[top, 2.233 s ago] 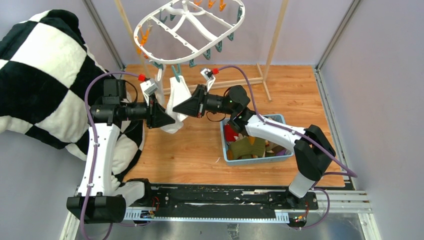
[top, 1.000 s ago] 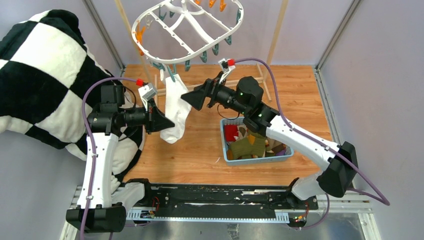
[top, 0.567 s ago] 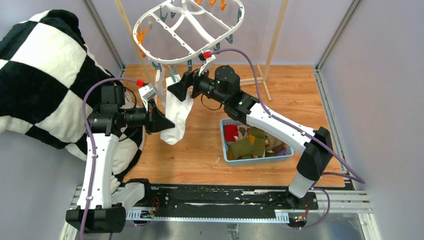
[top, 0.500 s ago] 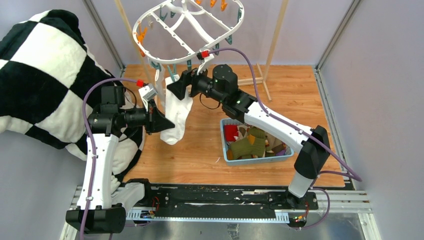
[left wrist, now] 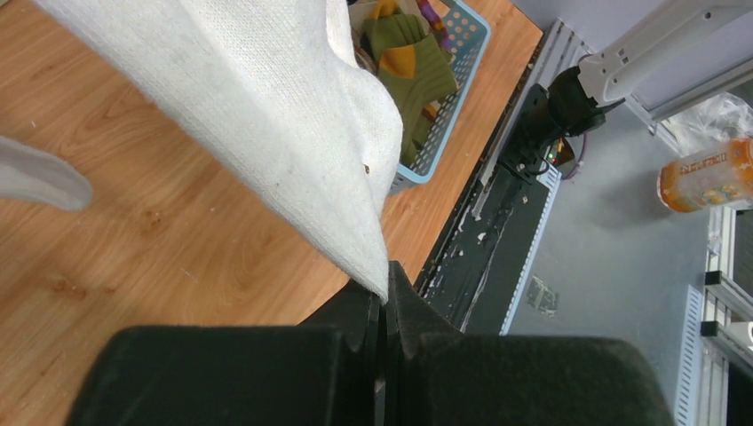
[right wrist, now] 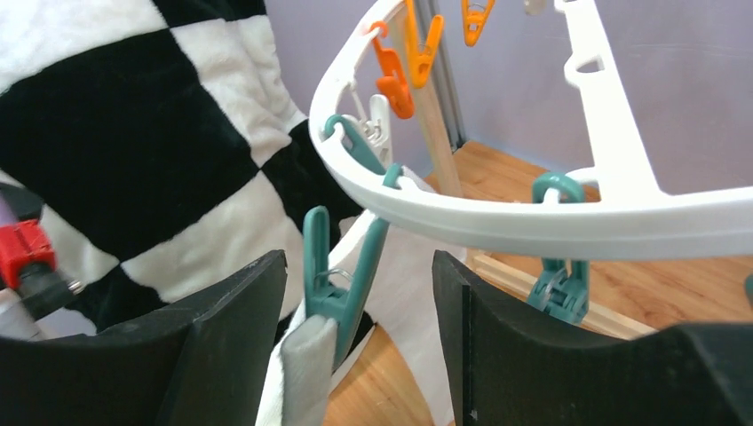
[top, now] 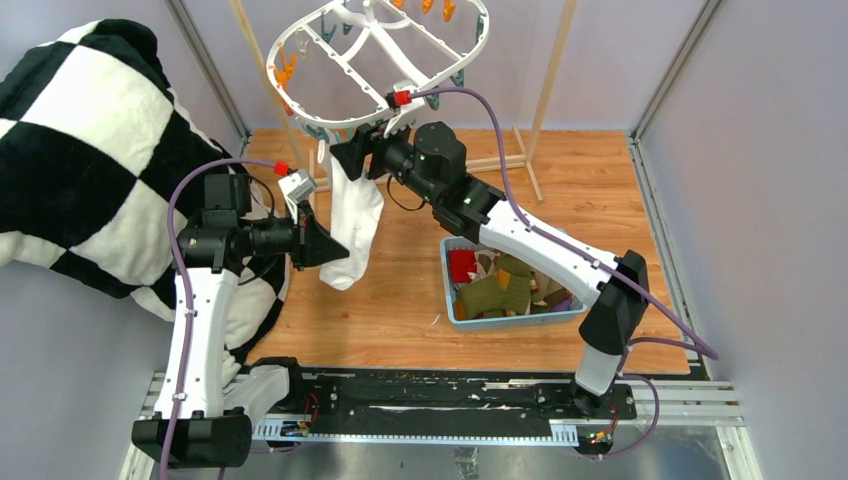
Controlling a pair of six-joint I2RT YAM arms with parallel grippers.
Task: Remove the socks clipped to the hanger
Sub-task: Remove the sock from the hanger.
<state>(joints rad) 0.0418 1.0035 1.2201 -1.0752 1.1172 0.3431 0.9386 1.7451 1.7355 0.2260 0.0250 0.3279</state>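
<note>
the left gripper (left wrist: 384,303) pinches the lower tip of the white sock (top: 355,215), which hangs from a teal clip (right wrist: 318,259) on the hanger (right wrist: 533,217). the right gripper (right wrist: 358,266) is part open, jaws either side of that clip.

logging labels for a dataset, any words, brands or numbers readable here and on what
No text can be read in any view.
On the orange container in the left wrist view: pale print, too blurred to read.
On the white sock, the hanger and the blue basket: no lettering shows.
</note>
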